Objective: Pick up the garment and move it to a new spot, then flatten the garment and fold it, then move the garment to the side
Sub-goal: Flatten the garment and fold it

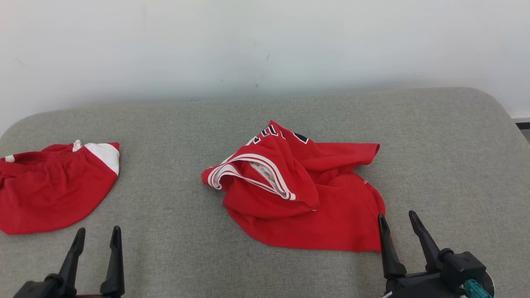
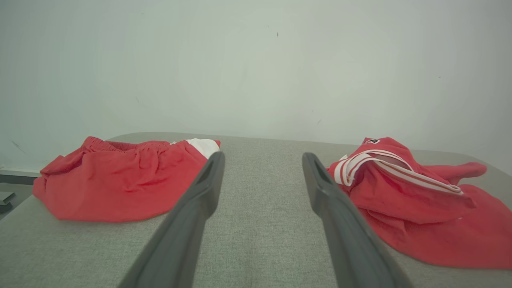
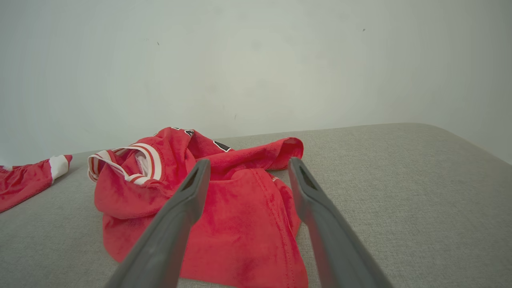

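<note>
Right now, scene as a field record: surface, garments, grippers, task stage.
surface: grey padded surface, white wall behind
garment 1: red jersey, crumpled heap, white-striped trim showing, centre
garment 2: red shorts, far left, apart from the jersey
left gripper: open, empty, pointing at bare surface between the garments
right gripper: open, empty, at the jersey's near right corner; contact unclear
task stage: nothing picked up yet
</note>
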